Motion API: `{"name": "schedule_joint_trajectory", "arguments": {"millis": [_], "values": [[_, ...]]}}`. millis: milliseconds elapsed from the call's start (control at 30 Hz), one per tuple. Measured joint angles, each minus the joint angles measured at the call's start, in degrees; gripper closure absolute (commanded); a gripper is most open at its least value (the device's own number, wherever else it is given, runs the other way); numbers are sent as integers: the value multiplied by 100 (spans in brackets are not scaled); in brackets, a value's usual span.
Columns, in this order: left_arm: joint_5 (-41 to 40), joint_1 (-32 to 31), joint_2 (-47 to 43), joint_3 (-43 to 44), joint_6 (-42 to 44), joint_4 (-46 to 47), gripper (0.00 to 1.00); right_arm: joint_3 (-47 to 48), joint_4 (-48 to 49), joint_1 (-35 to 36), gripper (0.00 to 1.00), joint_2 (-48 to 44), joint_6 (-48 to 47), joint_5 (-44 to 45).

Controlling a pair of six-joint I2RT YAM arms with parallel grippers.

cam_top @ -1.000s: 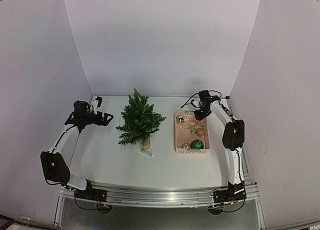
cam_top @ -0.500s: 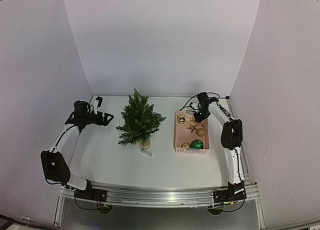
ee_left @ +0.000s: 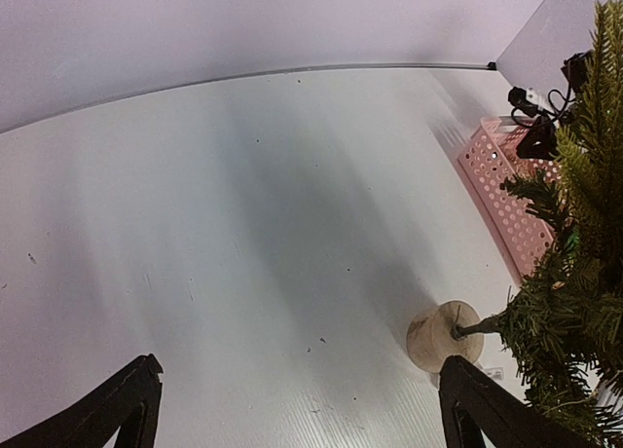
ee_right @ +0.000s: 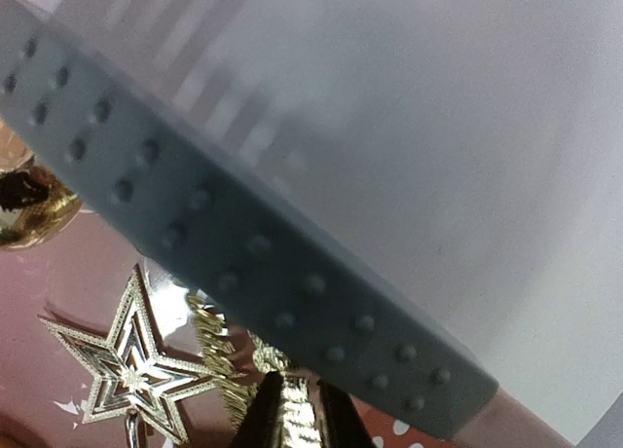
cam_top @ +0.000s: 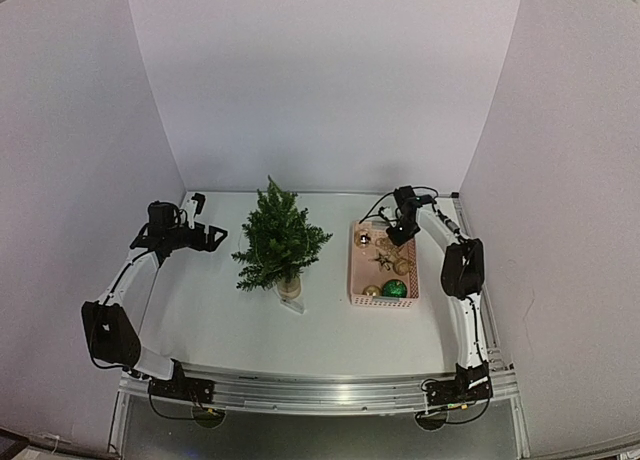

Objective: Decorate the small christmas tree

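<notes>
The small christmas tree (cam_top: 278, 242) stands mid-table on a pale round base (ee_left: 443, 336), bare of ornaments. To its right, a pink basket (cam_top: 352, 265) holds a green ball (cam_top: 394, 288), gold balls (cam_top: 371, 291) and a gold star (ee_right: 131, 370). My right gripper (cam_top: 393, 238) reaches down into the basket's far end. In the right wrist view its fingers (ee_right: 268, 419) pinch a strand of gold tinsel (ee_right: 219, 355) just inside the basket rim (ee_right: 253, 243). My left gripper (ee_left: 299, 370) hangs wide open and empty left of the tree.
White walls close in the table on three sides. The basket's perforated wall (ee_left: 506, 190) sits close behind the tree branches (ee_left: 574, 273) in the left wrist view. A gold bauble (ee_right: 29, 209) lies at the basket's far left corner.
The right gripper has dipped further left into the basket and its fingers have closed on the gold tinsel. The left arm has not moved.
</notes>
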Motion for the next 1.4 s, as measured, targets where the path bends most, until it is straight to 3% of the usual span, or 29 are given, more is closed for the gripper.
{"name": "schedule_joint_trajectory", "arguments": {"millis": [67,300,433,600,800,1400], "values": [[0,0,2,0,2,1,1,0,-15,0,100,0,7,-19],[-1,0,2,0,4,0,1,89,-63,14,100,12,17,-79],[-2,0,2,0,9,0,1,192,-67,22,87,24,118,-110],[0,0,2,0,13,2,1,136,-65,91,78,24,225,-142],[2,0,2,0,13,4,1,-109,-89,358,80,26,244,-213],[2,0,2,0,15,48,1,2,-64,415,74,221,439,33]]}}
